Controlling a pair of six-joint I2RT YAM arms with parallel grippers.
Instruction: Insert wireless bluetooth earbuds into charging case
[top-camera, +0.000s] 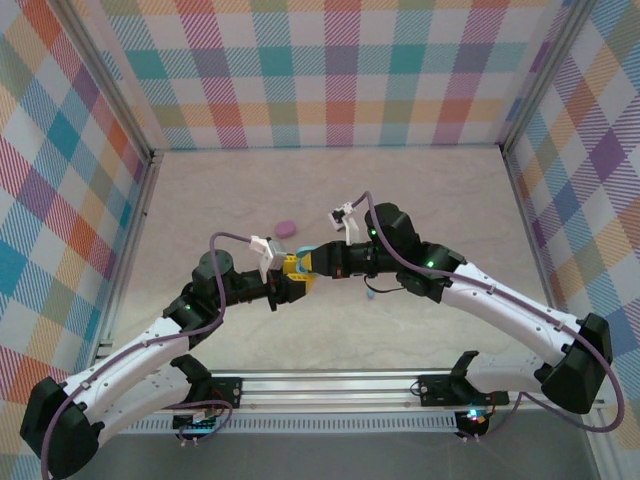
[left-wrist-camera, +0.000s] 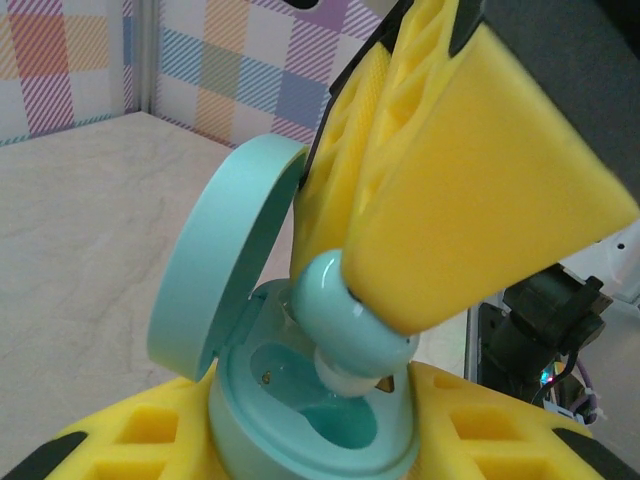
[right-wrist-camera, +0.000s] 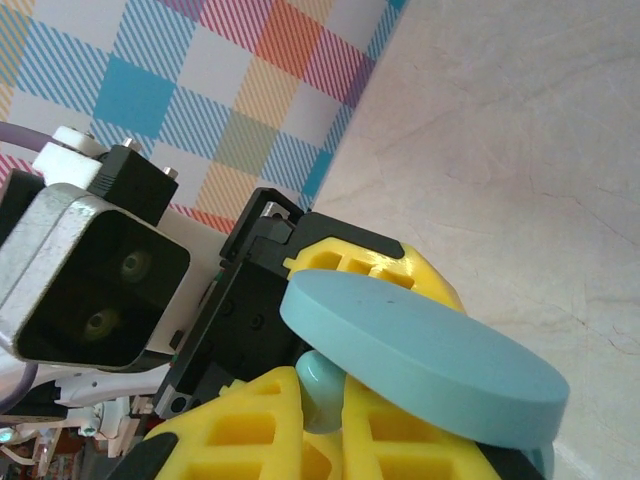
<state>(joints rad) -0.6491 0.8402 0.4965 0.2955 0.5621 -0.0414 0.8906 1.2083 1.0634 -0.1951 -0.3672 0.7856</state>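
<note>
The light blue charging case (left-wrist-camera: 300, 440) is open, its round lid (left-wrist-camera: 225, 260) tilted up to the left. My left gripper (left-wrist-camera: 310, 445) is shut on the case's base, with yellow fingers (left-wrist-camera: 120, 440) on both sides. My right gripper (right-wrist-camera: 325, 400) is shut on a light blue earbud (left-wrist-camera: 345, 325). It holds the earbud from above, white tip down, at the mouth of the case's right-hand well. In the right wrist view the earbud (right-wrist-camera: 330, 385) sits between my fingers (right-wrist-camera: 240, 420) under the lid (right-wrist-camera: 420, 355). From above, the left gripper (top-camera: 283, 285) and the right gripper (top-camera: 308, 262) meet mid-table.
A pink oval case (top-camera: 286, 227) lies on the table just behind the grippers. A small light blue thing (top-camera: 372, 293) shows under my right arm. Checkered walls (top-camera: 330, 70) close in the table on three sides, with open surface towards the back.
</note>
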